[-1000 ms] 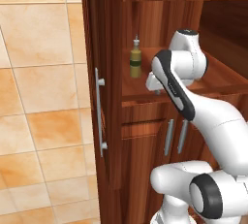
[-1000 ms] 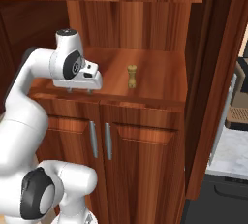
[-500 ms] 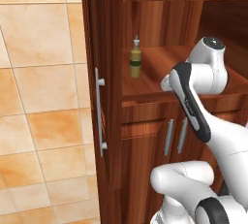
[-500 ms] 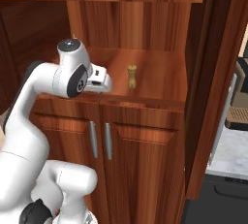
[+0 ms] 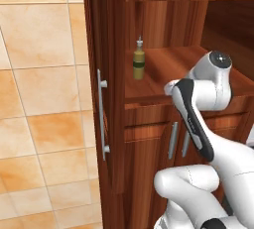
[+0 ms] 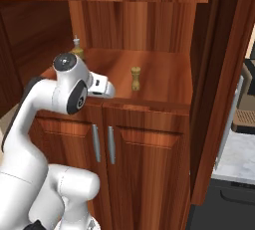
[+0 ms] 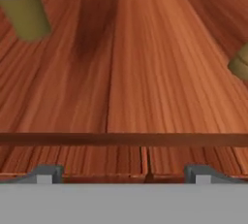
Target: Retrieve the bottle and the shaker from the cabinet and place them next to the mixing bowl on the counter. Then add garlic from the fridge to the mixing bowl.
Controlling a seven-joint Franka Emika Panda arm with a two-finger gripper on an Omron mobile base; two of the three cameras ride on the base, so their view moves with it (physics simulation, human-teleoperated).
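Gripper (image 7: 124,172) fingers spread wide at cabinet (image 6: 149,74) shelf edge, bottle (image 5: 139,64) and shaker (image 6: 135,78) well apart

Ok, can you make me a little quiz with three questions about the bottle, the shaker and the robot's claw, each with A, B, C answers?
1. Where does the bottle stand?
A. on the open cabinet shelf
B. on the floor
C. inside a bowl

2. How many silver handles are on the two small doors under the shelf?
A. none
B. two
C. five

3. How is the claw?
A. shut on the bottle
B. shut on the shaker
C. open, holding nothing

Answers:
1 A, it stands upright at the shelf's back left.
2 B, two slim bars sit side by side.
3 C, its tips stand wide apart, with the shaker standing alone on the shelf.
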